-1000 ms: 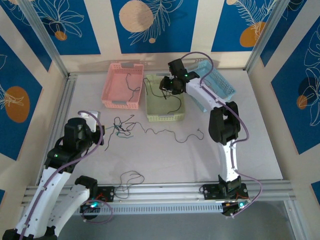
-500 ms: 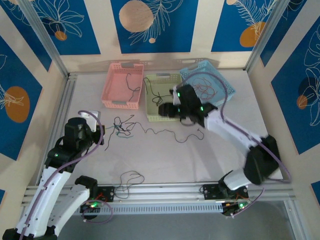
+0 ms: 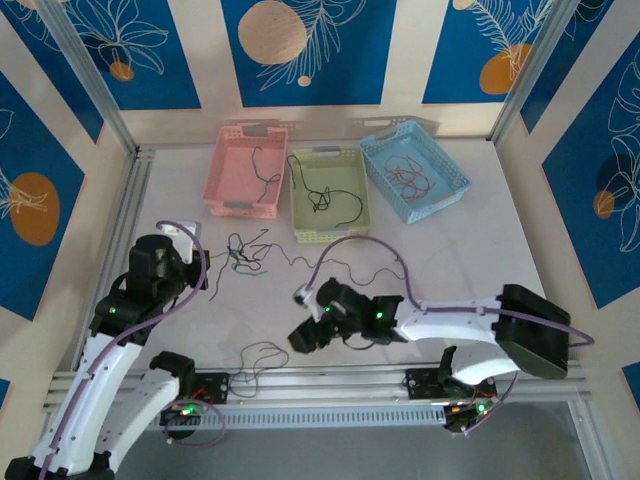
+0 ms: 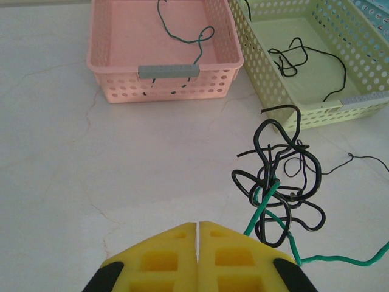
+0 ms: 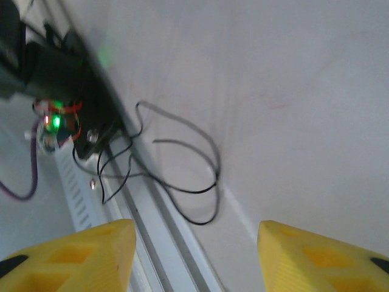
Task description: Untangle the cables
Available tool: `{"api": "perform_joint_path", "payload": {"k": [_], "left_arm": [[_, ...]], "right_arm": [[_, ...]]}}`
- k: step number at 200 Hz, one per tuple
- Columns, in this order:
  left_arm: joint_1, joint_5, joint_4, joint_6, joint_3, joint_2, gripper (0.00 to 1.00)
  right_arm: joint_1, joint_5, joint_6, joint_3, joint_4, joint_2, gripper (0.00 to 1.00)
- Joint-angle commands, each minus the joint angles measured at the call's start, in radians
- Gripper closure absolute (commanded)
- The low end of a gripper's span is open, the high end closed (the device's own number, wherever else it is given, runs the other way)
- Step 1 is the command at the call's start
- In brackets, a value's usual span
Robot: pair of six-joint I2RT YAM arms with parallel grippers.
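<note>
Pressed together, pinching nothing — left claw [image 4: 199, 234] just short of black-green clump [image 4: 273, 176]; spread apart — right claw [image 5: 196, 240] over loose black cable [image 5: 216, 173] near table [image 5: 304, 91] edge.

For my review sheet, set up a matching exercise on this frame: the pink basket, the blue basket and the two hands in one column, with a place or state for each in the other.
Column one:
1. pink basket
2. blue basket
3. left hand
4. right hand

Column two:
A. open, over a loose black cable
B. holds reddish wires
C. shut, close to the knotted clump
D. leftmost of the three baskets

Pairs: 1-D, 2-B, 3-C, 4-A.
</note>
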Motion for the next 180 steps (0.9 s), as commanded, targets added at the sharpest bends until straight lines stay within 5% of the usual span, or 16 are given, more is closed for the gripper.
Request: {"api": "perform_joint_path", "payload": {"k": [1, 72, 143, 160, 180], "left_arm": [[0.004, 0.003, 0.02, 0.003, -0.01, -0.012, 1.0], [0.004, 0.0, 0.019, 0.003, -0.01, -0.01, 1.0], [0.004, 0.003, 0.019, 0.004, -0.01, -0.012, 1.0], [0.005, 0.003, 0.019, 0.004, -0.01, -0.013, 1.0], [0.004, 0.002, 0.019, 0.003, -0.01, -0.014, 1.0]], "right_arm": [[0.047, 0.017, -0.168, 0.065, 0.057, 0.08, 0.42], [0.077, -0.036, -0.342, 0.214, 0.094, 0.339, 0.38], [0.109, -0.026, -0.359, 0.243, 0.099, 0.411, 0.38], [0.108, 0.002, -0.354, 0.26, 0.084, 0.43, 0.44], [0.107, 0.036, -0.348, 0.261, 0.086, 0.428, 0.65]]}}
